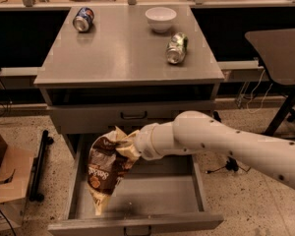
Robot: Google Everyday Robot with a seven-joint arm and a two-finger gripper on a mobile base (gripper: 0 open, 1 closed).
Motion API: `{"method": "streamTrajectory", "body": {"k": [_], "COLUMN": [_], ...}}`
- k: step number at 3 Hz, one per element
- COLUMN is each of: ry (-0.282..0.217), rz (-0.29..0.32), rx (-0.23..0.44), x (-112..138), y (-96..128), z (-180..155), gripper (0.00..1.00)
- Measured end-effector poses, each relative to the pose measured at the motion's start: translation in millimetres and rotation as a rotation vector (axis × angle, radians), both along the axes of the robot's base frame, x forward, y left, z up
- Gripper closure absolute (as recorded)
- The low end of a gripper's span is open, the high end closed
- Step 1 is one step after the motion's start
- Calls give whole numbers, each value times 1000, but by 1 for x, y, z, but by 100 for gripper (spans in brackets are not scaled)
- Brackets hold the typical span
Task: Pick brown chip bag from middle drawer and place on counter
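The brown chip bag (104,170) hangs upright from my gripper (124,149), which is shut on its crumpled top end. The bag's pale lower end dangles just above the left part of the open middle drawer (157,198). My white arm reaches in from the right, across the drawer. The grey counter (123,53) is above, behind the gripper.
On the counter lie a blue can (82,19), a white bowl (161,18) and a green can (177,47). The drawer above (132,115) is closed. A cardboard box (5,178) and a black bar (39,166) are on the floor at left. A dark table (280,43) stands at right.
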State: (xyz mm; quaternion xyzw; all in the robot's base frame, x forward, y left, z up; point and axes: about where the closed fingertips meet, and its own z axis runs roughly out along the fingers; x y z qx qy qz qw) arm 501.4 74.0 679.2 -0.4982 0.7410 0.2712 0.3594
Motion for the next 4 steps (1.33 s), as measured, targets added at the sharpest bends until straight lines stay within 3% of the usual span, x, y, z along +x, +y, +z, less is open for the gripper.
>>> {"method": "streamTrajectory", "body": {"k": [1,2,3,4], "ry": [-179,-421,-520,-518], "rz": [33,68,69,22], "rx": [18,-61,-167,-283], "x": [23,57,86,135], "y": [-32,-53,-58,-74], "z": [89,220,300,364], "gripper": [100,100,100,100]}}
